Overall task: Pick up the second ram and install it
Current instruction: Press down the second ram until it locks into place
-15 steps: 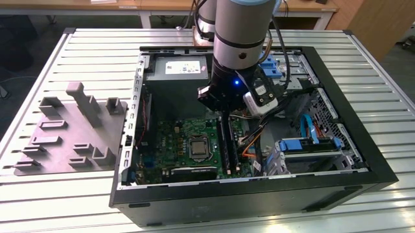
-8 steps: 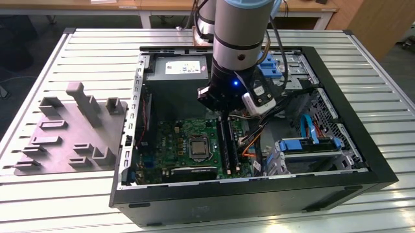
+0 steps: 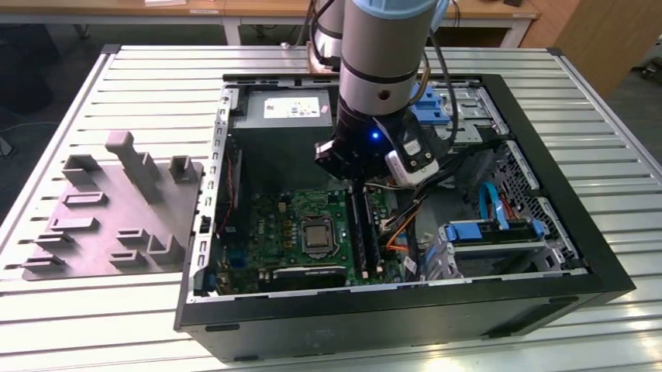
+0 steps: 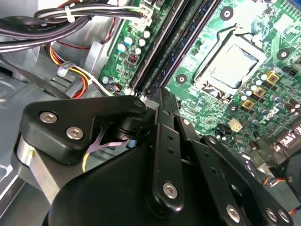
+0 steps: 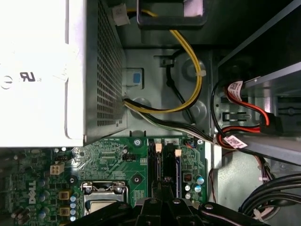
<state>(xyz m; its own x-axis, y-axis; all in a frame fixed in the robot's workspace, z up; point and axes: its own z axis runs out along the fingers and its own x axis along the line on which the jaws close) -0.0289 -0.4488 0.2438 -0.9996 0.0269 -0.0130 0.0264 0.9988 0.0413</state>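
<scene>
My gripper (image 3: pixel 357 184) hangs inside the open computer case (image 3: pixel 579 256), just above the far end of the black memory slots (image 3: pixel 362 229) on the green motherboard (image 3: pixel 279 225). In both wrist views its black fingertips (image 4: pixel 157 94) are drawn together, shut, and point down at the slots (image 4: pixel 174 47). A thin dark-blue strip, the second ram (image 5: pixel 178 172), stands on edge in a slot right beside the gripper (image 5: pixel 167 186). Whether the fingertips touch it is hidden by the gripper's own linkage.
The processor socket (image 3: pixel 315 232) lies beside the slots. Cable bundles (image 4: pixel 70 19) and red and yellow wires (image 5: pixel 188 94) run close to the gripper. The silver power supply (image 3: pixel 284 108) sits at the case's far end. A grey fixture block (image 3: pixel 114 209) stands on the slatted table outside.
</scene>
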